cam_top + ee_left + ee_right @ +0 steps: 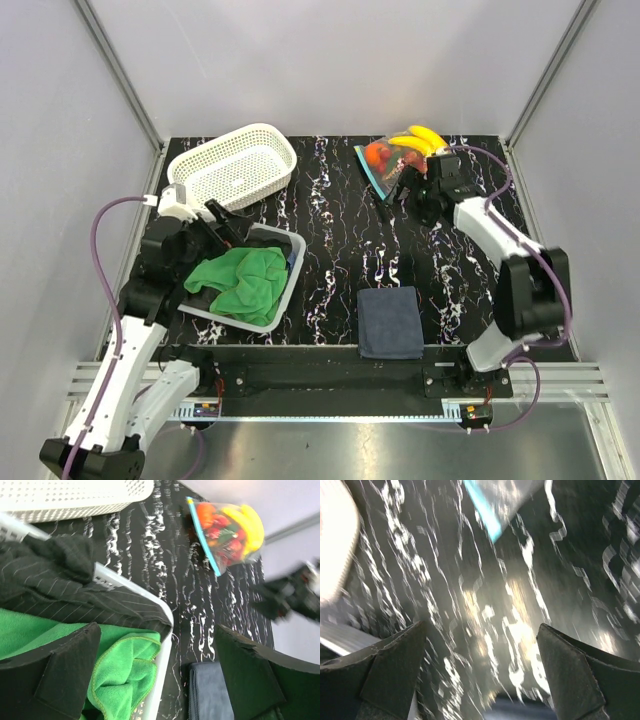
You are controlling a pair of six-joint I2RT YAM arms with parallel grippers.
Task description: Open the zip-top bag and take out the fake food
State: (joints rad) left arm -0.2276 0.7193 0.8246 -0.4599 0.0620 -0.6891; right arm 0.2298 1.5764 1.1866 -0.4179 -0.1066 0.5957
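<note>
Progress stands at the very beginning, judging by how things lie on the table point(330, 250). Nearest the arm bases, at about six o'clock in the overhead view, a dark blue cloth point(390, 322) lies folded flat and has no part in the job. At eight o'clock sits a pale bin point(296, 242) holding a green cloth point(240, 282). The left gripper point(228, 225) hovers above it with its fingers spread wide and nothing between them, well apart from the bag. Farther back, at eleven o'clock, rests a white basket point(235, 165). The zip-top bag point(392, 162) lies near the far edge, around one o'clock. The fake food point(235, 525), yellow bananas with red and orange pieces, shows through the clear plastic, all of it inside as far as can be told. The zip strip point(202, 535) runs as one straight teal line in the left wrist view, so the mouth looks shut, though that is a judgement. The right gripper point(392, 192) sits just on the near side of the bag, at its six o'clock, jaws fully parted and holding nothing. Its own blurred view shows only one end of the strip ahead. No step appears done: gripping the bag, pulling the zip open and lifting out each piece all remain.
</note>
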